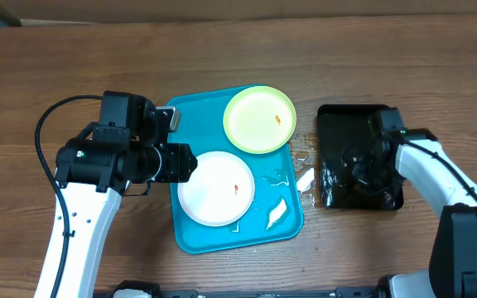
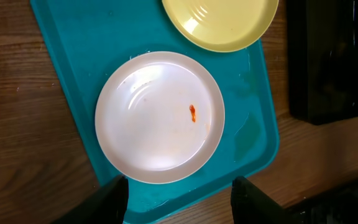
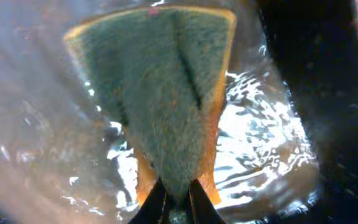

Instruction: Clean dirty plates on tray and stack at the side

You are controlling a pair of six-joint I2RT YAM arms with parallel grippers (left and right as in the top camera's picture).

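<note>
A: Where are the plates?

B: Two show, both on the tray [image 1: 201, 116]. The white plate [image 1: 215, 189] lies in its near-left part. The green plate [image 1: 259, 118] sits at the far right corner, with its rim a little past the tray's edge. They are near each other, with a thin strip of tray between them.

A: Dirty?

B: Yes. There is a small orange-red smear [image 2: 192, 113] on the white plate, right of centre in the left wrist view. A like mark [image 1: 278, 118] sits toward the green plate's right side (tiny from overhead).

A: And the left gripper?

B: The left gripper [image 1: 182, 163] hangs over the white plate's left rim, jaws half open, holding nothing. In its own camera its fingers [image 2: 107, 202] frame the plate's near edge. They do not touch the tray.

A: The right one?

B: The right gripper [image 3: 176, 202] is down in the black tray [image 1: 334, 124], which stands on the table [image 1: 56, 50] just right of the tray. It is clamped on one narrow end of the sponge [image 3: 160, 93]. The green scrub face is toward the camera and an orange edge shows along the sides. Water [image 3: 260, 143] glints around the sponge.

A: Anything else?

B: Wet patches [image 2: 248, 127] on the right side of the tray.
</note>
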